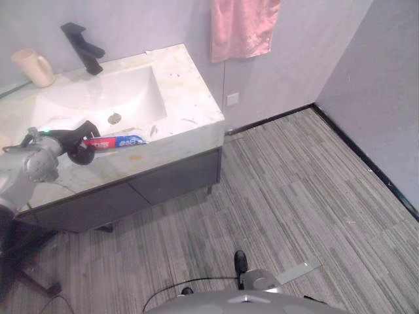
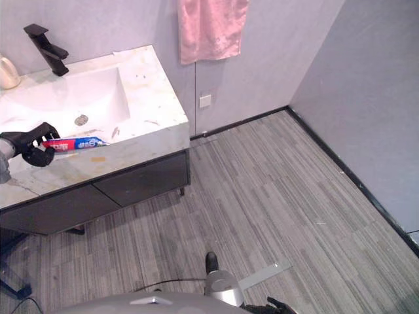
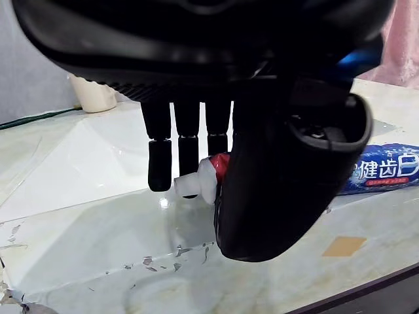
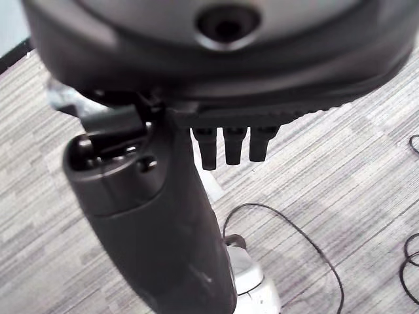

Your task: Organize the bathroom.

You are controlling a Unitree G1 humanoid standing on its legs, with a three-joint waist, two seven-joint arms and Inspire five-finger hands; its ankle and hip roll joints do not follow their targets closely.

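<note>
The left robot hand (image 1: 82, 140) is closed on the cap end of the toothpaste (image 1: 121, 140) lying on the worktop (image 1: 190, 111). The tube looks light, soft and squashy, so hold near the stiff cap. The right robot hand (image 4: 226, 147) hangs loose, holding nothing.

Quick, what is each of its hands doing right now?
Left hand: closing on the cap end of the red and blue toothpaste tube on the marble counter.
Right hand: open, holding nothing.

This is a bathroom. A marble-look vanity top (image 1: 190, 111) holds a white sunken basin (image 1: 105, 98) with a black tap (image 1: 84, 47) and a cream cup (image 1: 33, 67) beside it, above dark cabinet doors (image 1: 157, 183). A pink towel (image 1: 242, 27) hangs on the grey wall, a toothpaste tube (image 1: 118, 141) lies by the basin, and the floor (image 1: 294, 196) is grey striped plank.
</note>
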